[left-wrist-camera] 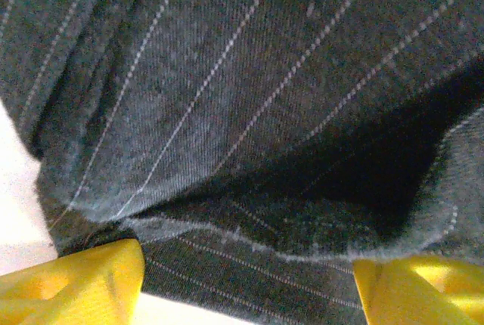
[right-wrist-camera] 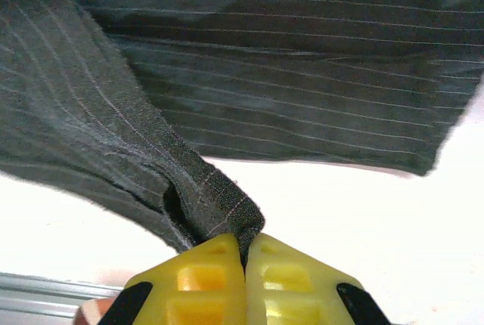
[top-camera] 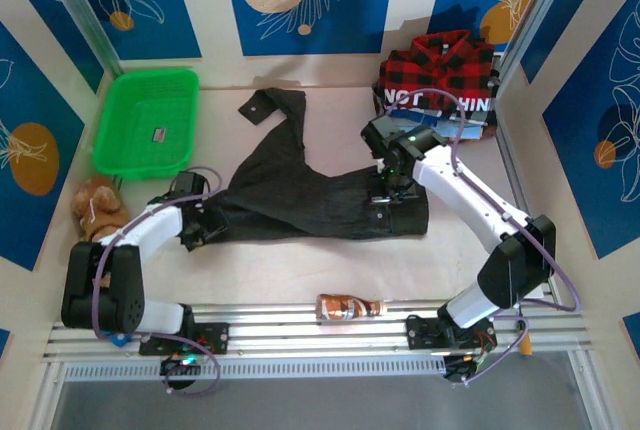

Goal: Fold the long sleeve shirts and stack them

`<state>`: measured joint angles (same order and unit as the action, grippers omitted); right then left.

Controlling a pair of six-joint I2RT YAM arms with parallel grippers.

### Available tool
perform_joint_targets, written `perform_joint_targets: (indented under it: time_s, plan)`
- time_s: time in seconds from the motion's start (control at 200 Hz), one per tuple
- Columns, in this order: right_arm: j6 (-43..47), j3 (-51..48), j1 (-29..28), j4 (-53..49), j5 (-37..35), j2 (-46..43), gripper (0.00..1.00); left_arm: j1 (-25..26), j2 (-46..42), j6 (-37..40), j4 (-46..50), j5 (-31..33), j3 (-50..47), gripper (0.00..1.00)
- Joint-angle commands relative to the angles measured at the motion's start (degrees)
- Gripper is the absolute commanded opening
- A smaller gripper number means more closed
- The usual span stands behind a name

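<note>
Right gripper (right-wrist-camera: 246,251) pinches the charcoal shirt (right-wrist-camera: 287,91), left gripper (left-wrist-camera: 249,283) gapes; dark cloth (top-camera: 432,105) beyond reads "NOT".

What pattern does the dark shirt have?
The shirt is charcoal with fine pale pinstripes, clearest in the right wrist view.

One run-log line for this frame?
left fingers: open at charcoal shirt edge | right fingers: shut on shirt fold | plaid shirt: back right, folded on a stack

Bright even light; charcoal shirt (left-wrist-camera: 227,75) close-up dim, perhaps slightly blurred.
</note>
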<state>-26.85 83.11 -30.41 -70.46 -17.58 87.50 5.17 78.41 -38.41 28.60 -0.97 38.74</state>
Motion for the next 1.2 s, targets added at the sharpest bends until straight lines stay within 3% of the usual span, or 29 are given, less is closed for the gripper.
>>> perform_joint_targets:
  time_s: [0.0,0.18,0.385,0.505,0.71,0.905,1.195]
  plan:
    - [4.62,-0.5,2.9,-2.71,0.27,-2.79,0.0,-0.88,-4.22,0.01,1.85,-0.69,-0.88,0.77]
    - [7.37,-2.63,7.6,0.94,0.99,-3.26,0.0,-0.7,-14.13,-5.21,1.85,-8.84,-1.56,0.81]
    - [9.67,-3.78,10.67,2.52,2.87,-0.42,0.0,-0.35,-21.18,-8.95,6.75,-8.72,3.14,0.81]
    - [10.98,-5.15,12.36,3.25,3.34,0.02,0.0,2.07,-15.47,-8.06,5.53,-9.32,11.81,0.81]
    - [11.8,-7.11,14.75,5.77,5.16,1.57,0.01,11.62,-1.26,-9.13,-2.15,-10.2,21.95,0.8]
    - [12.66,-7.31,15.76,6.01,5.09,4.28,0.03,15.64,8.04,-10.66,-7.93,-7.82,21.99,0.79]
    - [14.8,-7.99,17.76,9.56,2.63,10.91,0.09,15.86,17.43,-2.44,-8.67,-0.18,19.53,0.78]
